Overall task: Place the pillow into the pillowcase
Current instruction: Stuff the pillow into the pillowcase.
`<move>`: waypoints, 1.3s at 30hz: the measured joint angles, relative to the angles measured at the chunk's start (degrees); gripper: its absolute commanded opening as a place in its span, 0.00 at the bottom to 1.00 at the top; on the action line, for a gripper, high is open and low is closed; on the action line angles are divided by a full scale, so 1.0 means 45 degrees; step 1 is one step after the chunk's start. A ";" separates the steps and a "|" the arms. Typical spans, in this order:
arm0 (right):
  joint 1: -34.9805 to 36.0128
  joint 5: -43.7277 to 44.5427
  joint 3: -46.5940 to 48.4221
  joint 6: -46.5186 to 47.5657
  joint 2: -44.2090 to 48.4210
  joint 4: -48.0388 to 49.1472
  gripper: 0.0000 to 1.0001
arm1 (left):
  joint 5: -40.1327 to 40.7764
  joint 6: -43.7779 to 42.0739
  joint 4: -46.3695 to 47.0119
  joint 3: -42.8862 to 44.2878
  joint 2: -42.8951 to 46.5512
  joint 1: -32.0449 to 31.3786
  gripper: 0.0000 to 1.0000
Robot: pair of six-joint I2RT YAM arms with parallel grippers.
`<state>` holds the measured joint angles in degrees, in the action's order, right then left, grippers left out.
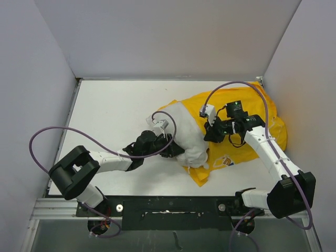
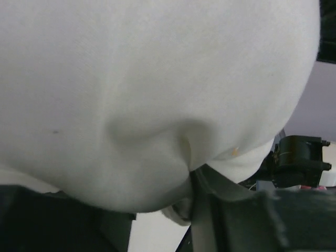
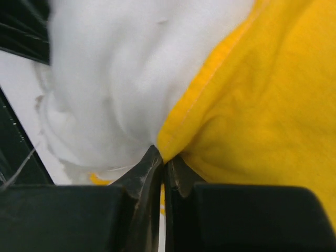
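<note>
The white pillow lies mid-table, its right part inside the yellow pillowcase, its left part sticking out. My left gripper is against the pillow's left end and closing on a bunch of it. In the left wrist view the pillow fills the frame and bulges between the dark fingers; the left gripper shows a gap of table below. My right gripper is shut on the pillowcase's open edge. In the right wrist view my right gripper pinches the yellow hem beside the pillow.
The white table is walled in by white panels at the back and both sides. Purple cables loop over each arm. A printed corner of the pillowcase reaches toward the front edge. The right arm's black wrist shows beyond the pillow.
</note>
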<state>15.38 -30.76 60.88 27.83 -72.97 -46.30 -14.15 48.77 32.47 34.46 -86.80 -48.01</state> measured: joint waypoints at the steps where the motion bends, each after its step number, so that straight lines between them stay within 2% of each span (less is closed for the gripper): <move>1: -0.0005 -0.0384 0.0160 0.0248 0.0053 -0.0185 0.00 | 0.0005 -0.0199 0.0238 0.0044 -0.0180 0.0000 0.26; 7: 0.0452 -0.2720 0.1559 0.2351 0.0471 -0.1763 0.00 | -0.0330 -0.1860 0.1545 0.0063 -0.0476 0.0015 0.13; 12: 0.0607 -0.4095 0.2443 0.3317 -0.0228 -0.2691 0.00 | -0.0908 -0.3521 0.2681 0.0097 -0.0549 0.0010 0.11; 17: 0.0903 -0.4323 0.2424 0.3390 -0.1161 -0.2914 0.01 | -0.1141 -0.4736 0.3997 0.0097 -0.1506 0.0039 0.12; 22: 0.1224 -0.4022 0.1860 0.3580 -0.1360 -0.3133 0.23 | -0.1681 -0.5319 0.5639 0.0092 -0.2992 0.0039 0.14; 25: 0.1263 -0.3934 0.1724 0.4566 -0.1462 -0.4095 0.35 | -0.1880 -0.5610 0.6931 -0.0214 -0.3764 0.0039 0.22; 27: 0.1263 -0.3939 0.1744 0.5328 -0.1331 -0.4886 0.42 | -0.1943 -0.5809 0.7912 -0.0724 -0.4085 0.0039 0.34; 31: 0.0865 -0.3920 0.2438 0.6154 -0.0359 -0.6305 0.55 | -0.1933 -0.6071 0.9044 -0.1676 -0.4172 0.0039 0.66; 33: 0.0466 -0.4065 0.3385 0.6144 0.0350 -0.6591 0.62 | -0.1831 -0.6067 0.9398 -0.2137 -0.4153 0.0049 0.73; 36: 0.0053 -0.4056 0.4915 0.5489 0.1098 -0.6188 0.62 | -0.1617 -0.5741 0.9428 -0.2943 -0.3755 0.0223 0.79; 39: 0.0005 -0.3648 0.5527 0.4051 0.1103 -0.5105 0.56 | -0.1569 -0.5158 0.8340 -0.3463 -0.2380 0.0685 0.87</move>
<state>15.40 -47.18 85.76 46.06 -68.01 -69.28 -21.21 25.56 70.00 18.87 -97.51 -44.93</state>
